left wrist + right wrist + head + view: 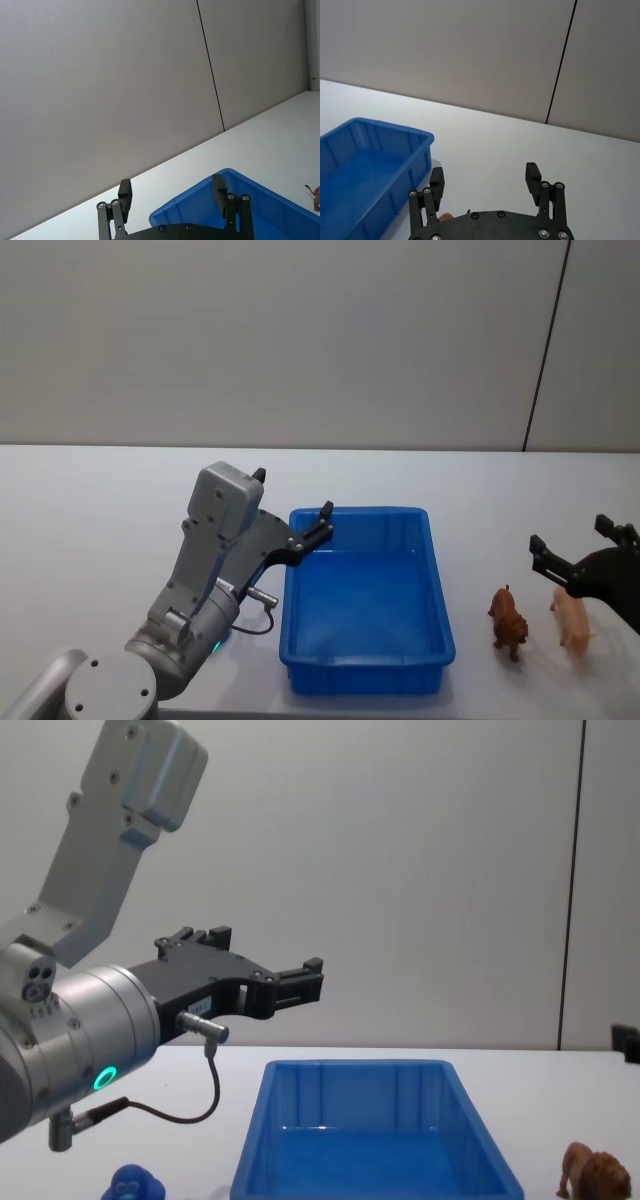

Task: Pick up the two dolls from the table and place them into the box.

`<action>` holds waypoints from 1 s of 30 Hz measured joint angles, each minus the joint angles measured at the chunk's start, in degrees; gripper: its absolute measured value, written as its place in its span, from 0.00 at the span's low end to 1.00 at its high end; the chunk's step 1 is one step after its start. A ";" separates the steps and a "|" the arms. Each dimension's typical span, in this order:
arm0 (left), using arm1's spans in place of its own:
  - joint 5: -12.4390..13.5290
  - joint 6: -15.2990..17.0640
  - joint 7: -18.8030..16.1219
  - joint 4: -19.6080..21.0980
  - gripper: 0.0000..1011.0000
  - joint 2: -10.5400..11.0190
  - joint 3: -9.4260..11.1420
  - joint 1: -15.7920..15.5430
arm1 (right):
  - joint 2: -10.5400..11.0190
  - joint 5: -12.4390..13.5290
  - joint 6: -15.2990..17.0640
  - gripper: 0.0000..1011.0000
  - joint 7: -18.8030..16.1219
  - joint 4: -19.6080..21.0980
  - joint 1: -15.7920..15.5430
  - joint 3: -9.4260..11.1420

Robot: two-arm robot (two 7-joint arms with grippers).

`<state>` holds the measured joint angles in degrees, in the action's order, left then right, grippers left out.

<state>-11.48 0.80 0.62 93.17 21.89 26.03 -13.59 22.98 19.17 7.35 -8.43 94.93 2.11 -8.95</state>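
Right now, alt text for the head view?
A blue box sits on the white table with no toy visible inside. To its right stand a brown lion and a pale pink animal, the right gripper open beside them. The left gripper, open, is at the box's far left corner.

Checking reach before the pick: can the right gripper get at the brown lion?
Probably yes. The right gripper hangs open near the lion, which stands free on the table between the box and the close-by pink animal. Nothing covers it. The left gripper hangs at the box's far corner.
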 joint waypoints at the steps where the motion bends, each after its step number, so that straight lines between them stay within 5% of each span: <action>1: 0.00 0.00 0.00 0.00 0.99 0.00 0.00 0.00 | 0.10 -0.10 0.13 0.99 -0.13 -0.15 0.02 0.06; 30: 0.00 0.00 0.00 0.00 0.99 0.00 0.00 0.00 | 2.44 -3.51 6.90 0.99 -3.29 -3.42 -1.10 0.98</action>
<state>-11.48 0.80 0.62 93.17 21.89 26.03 -13.59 25.42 15.66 14.25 -11.72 91.51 1.01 -7.97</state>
